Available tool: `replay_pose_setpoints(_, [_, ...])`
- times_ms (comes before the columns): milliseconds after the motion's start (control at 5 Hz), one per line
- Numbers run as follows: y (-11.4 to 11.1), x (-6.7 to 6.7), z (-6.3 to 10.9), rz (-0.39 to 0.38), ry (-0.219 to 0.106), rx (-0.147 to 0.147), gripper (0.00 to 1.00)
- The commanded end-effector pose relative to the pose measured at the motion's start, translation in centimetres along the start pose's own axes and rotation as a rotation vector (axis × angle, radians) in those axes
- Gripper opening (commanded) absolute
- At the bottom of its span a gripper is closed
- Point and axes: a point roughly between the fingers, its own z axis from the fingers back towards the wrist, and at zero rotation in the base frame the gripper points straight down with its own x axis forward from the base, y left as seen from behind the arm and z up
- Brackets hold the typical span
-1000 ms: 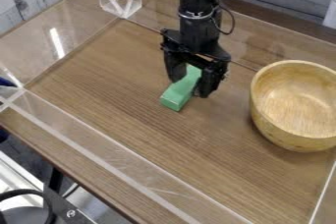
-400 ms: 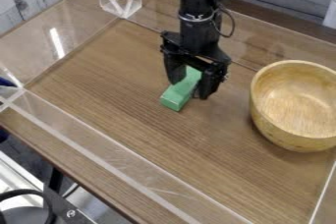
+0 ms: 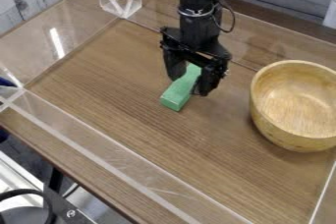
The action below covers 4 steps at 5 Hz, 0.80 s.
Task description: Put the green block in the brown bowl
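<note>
While the gripper (image 3: 192,74) stood straight down over the green block (image 3: 182,88), its two fingers were spread wide, one on each side of the block's far end, and nothing was clamped between them. The block lay flat on the wooden table (image 3: 118,100), just left of the brown bowl (image 3: 298,103) and clear of its rim; the bowl itself held nothing.

By my reading, the step in hand was the grasp: the arm was in place around the block but had not taken hold. The next move called for the fingers to close squarely on the block's narrow sides, then a lift high enough to clear the bowl's thick wall before carrying rightward over it.

Against the earlier frames, nothing had changed: the gripper hung at the same spot beside the bowl, equally wide, and the block had not shifted.
</note>
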Motion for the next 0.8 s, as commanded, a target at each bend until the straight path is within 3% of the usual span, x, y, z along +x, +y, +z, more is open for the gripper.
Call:
replay_pose_setpoints(0, [0.7,1.0,0.3,0.006,-0.032,0.013,1.0])
replay_pose_setpoints(200, [1.0,1.1,-0.6,0.009,-0.016,0.016,1.0])
replay_pose_setpoints(400, [1.1,1.2,-1.0,0.014,-0.009,0.017,0.0])
replay_pose_setpoints(600, [1.1,1.2,-1.0,0.018,-0.009,0.015,0.0])
